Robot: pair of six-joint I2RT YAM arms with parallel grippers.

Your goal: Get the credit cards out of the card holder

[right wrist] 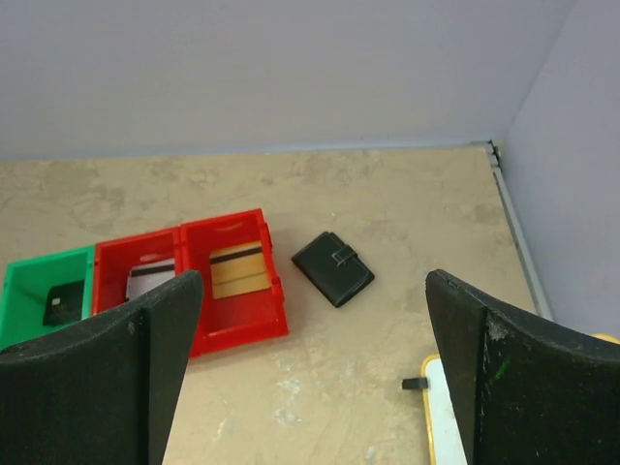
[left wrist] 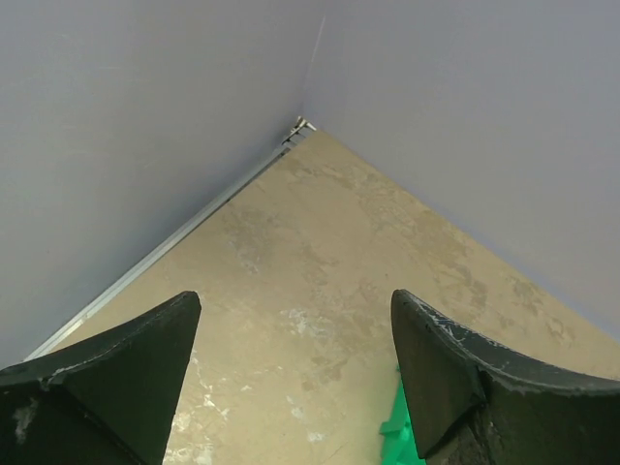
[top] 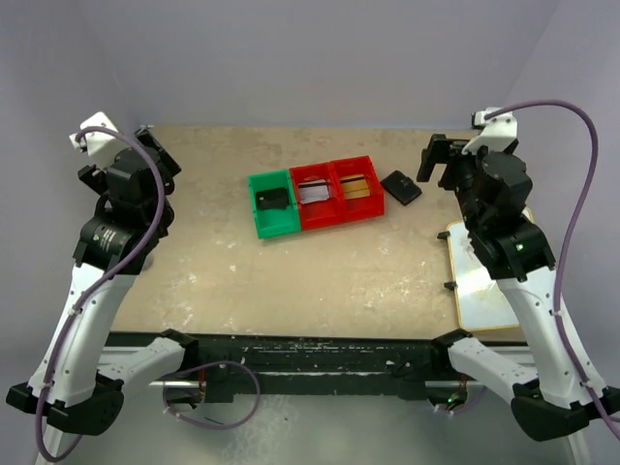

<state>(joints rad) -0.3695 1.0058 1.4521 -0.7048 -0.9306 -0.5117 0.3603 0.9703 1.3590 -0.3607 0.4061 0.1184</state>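
Three credit cards [right wrist: 239, 270] in separate bins [right wrist: 242, 325]

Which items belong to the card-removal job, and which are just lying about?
Job: closed card holder; black card in green bin; silver card and gold card in red bins.
Lying about: yellow-edged white board near the right arm.

You work on a table [top: 291, 281] with a mottled beige top, worn pale in patches. A black rail [top: 320, 351] edges its near side. Plain lavender-grey walls [top: 310, 58] enclose it at the back and on both sides. A thin metal strip [left wrist: 145, 262] runs along the foot of the walls. Lighting is soft and even, with faint shadows only.
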